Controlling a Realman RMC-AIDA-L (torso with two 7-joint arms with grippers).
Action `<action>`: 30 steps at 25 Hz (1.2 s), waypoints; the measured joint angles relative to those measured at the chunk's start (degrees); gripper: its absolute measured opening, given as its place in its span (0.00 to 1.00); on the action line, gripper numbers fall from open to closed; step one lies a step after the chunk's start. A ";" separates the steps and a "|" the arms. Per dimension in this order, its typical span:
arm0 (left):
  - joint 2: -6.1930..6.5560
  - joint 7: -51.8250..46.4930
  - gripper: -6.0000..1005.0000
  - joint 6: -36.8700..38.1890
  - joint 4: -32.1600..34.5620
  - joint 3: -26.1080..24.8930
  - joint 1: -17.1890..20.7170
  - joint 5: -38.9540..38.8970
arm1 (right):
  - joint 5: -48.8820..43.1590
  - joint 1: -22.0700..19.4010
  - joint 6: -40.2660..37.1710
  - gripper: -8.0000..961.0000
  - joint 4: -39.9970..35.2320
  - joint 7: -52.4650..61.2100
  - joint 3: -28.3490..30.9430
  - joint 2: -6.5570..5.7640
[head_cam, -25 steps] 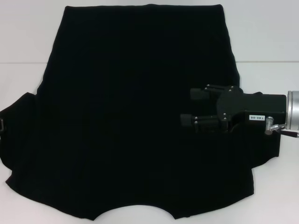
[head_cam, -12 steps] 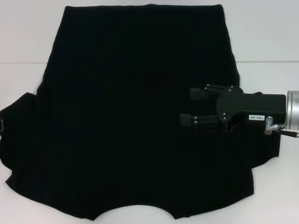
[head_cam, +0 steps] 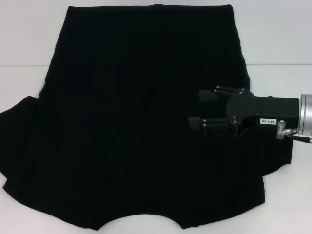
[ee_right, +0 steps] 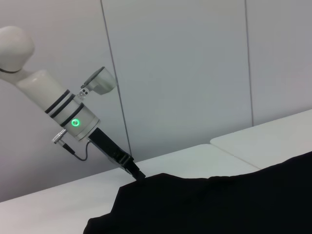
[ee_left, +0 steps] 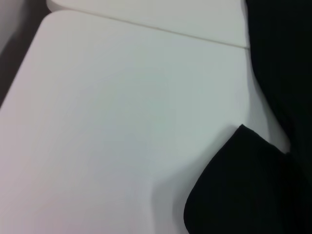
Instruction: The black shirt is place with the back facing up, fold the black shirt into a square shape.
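Since a second ago we see the small part of the left gripper (ee_right: 138,174) gone from the left edge of the head view, and the left sleeve edge of the black shirt (head_cam: 146,122) has shifted slightly. The shirt lies flat on the white table (head_cam: 278,44), hem far from us, neckline near. Our right gripper (head_cam: 202,109) hovers over its right side, fingers apart and empty; we cannot tell the left one's grip at the sleeve.

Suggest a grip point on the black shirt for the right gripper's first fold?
Probably the right sleeve of the black shirt, where it pokes out below the right gripper. Come from the robot's right, low over the white table: the cloth lies flat, so only an outer edge gives the open fingers something to pinch.
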 joint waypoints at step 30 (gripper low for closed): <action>-0.14 -0.20 0.01 0.59 3.47 -1.79 2.50 -0.19 | 0.59 0.15 0.18 0.95 0.09 -0.03 0.59 0.08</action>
